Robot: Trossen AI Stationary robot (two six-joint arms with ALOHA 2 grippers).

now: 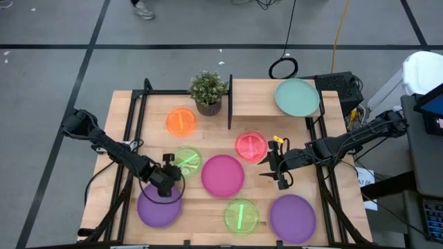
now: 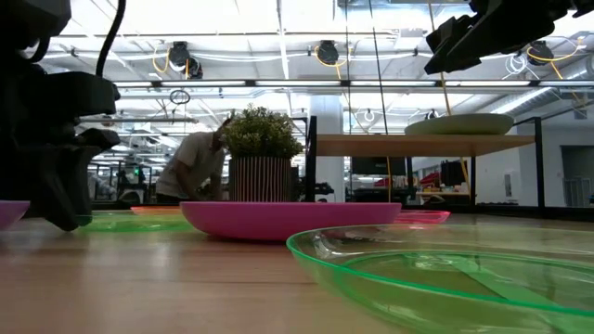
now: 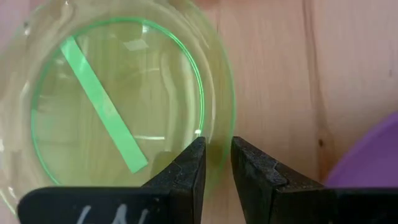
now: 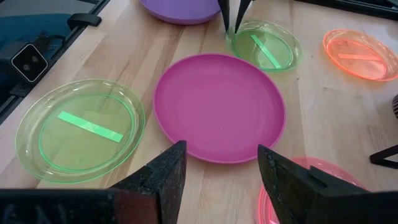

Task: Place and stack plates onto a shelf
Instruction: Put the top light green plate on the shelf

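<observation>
My left gripper is low over the table, partly open at the lime green plate left of the magenta plate. That lime plate lies flat on the wood. A purple plate lies just near of it. My right gripper hangs open, raised above the table between the pink-red plate and the magenta plate, touching nothing. The teal plate rests flat on the shelf. On the table also lie an orange plate, a second lime plate and a second purple plate. My left gripper straddles the lime green plate's rim on the side toward the table's near left corner. One finger stands over the plate's inside and the other outside it. The fingers come steeply from above. The plate still rests flat on the table.
A potted plant stands at the shelf's left end beside its black upright edge. Black frame rails run along the table's left and right sides. Bare wood shows between the plates. A person bends over in the room behind.
</observation>
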